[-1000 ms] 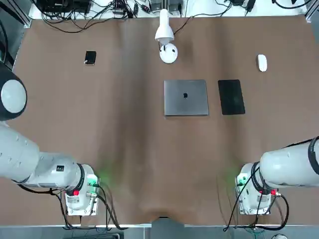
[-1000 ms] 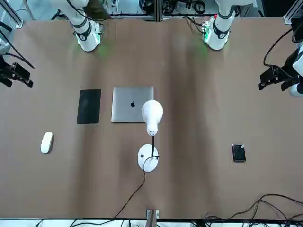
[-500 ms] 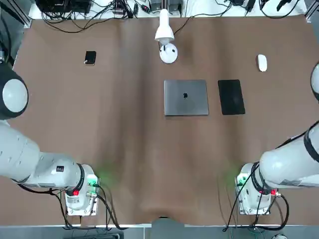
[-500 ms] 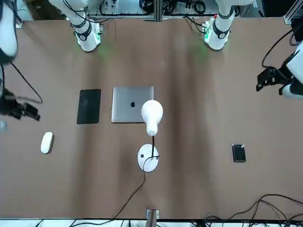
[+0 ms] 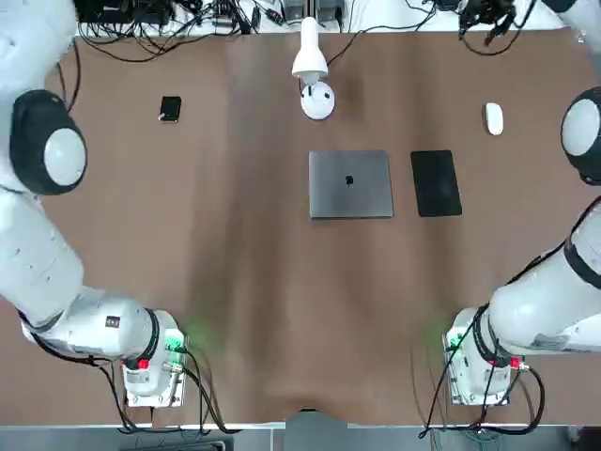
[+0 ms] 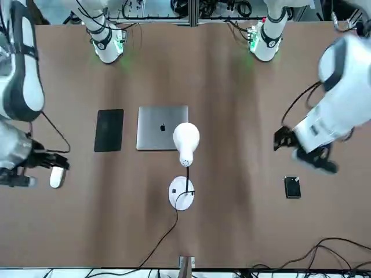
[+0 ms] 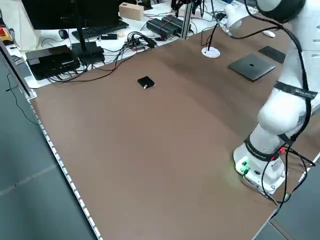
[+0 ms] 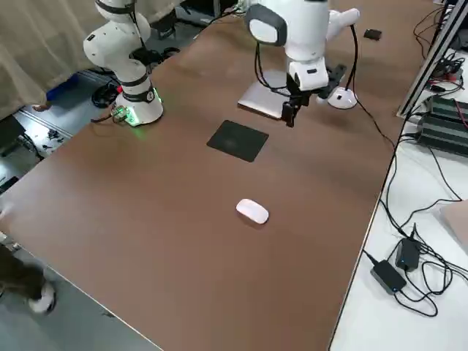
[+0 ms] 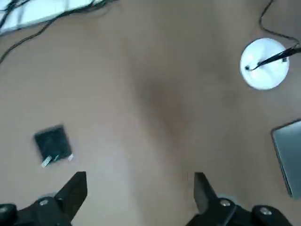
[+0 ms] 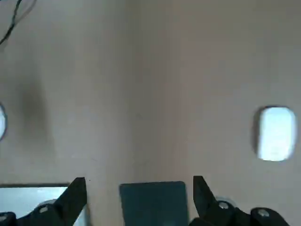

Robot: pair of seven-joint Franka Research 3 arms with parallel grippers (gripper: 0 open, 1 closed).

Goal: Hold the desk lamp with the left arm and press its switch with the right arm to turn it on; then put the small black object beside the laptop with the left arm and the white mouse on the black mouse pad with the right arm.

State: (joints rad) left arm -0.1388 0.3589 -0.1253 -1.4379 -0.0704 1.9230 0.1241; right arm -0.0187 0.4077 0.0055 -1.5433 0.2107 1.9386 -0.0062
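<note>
The white desk lamp (image 5: pixel 310 56) stands on its round base (image 5: pixel 317 101) at the far middle of the table, unlit. A small black object (image 5: pixel 170 109) lies far left and a white mouse (image 5: pixel 493 118) far right. Between them, the closed laptop (image 5: pixel 350 183) lies beside the black mouse pad (image 5: pixel 436 182). My left gripper (image 6: pixel 304 153) hovers open above the table near the black object (image 6: pixel 293 187). Above the table near the mouse (image 6: pixel 56 176) my right gripper (image 6: pixel 49 164) hangs open. Neither holds anything; the wrist views show the object (image 9: pixel 52 143) and the mouse (image 10: pixel 275 133) beyond the spread fingers.
The lamp's cord (image 6: pixel 165 231) runs to the far edge, where cables and boxes (image 7: pixel 60 57) crowd a white shelf. Both arm bases (image 5: pixel 150 366) sit at the near edge. Brown tabletop (image 5: pixel 263 282) lies open in front of the laptop.
Both arms have swung in from the table's sides. The left gripper has come toward the black object and the right gripper toward the mouse. No object has moved.
</note>
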